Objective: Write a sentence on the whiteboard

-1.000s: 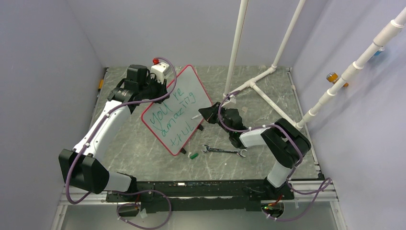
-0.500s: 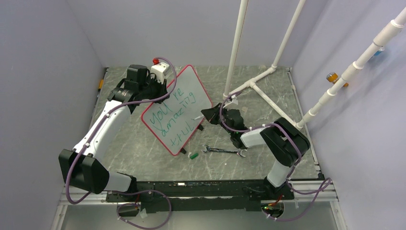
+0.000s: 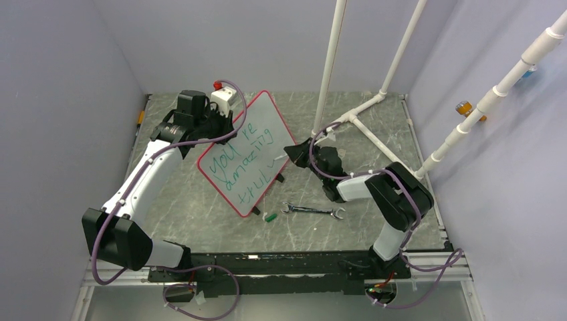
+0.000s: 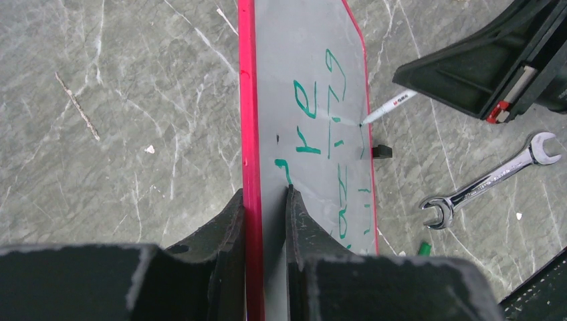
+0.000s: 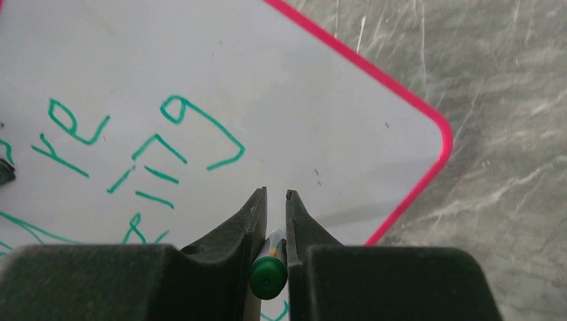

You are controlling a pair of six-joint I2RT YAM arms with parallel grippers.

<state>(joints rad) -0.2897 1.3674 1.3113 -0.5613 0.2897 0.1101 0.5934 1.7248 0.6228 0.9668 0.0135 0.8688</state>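
The left claw [image 4: 265, 195] is clamped on the red frame of the whiteboard [image 4: 304, 40], holding it tilted up just toward ten o'clock of the middle of the bench [image 3: 200, 200]. The right claw [image 5: 275, 195] is closed on a green-ended marker [image 5: 269, 273], its tip at the board face on the three-o'clock side of the sentence [image 3: 242, 162]. The board looks light, thin and stiff but glossy, so it would likely pivot or slip under pen pressure. A firm pinch on the rim near the middle of one side seems the soundest hold.
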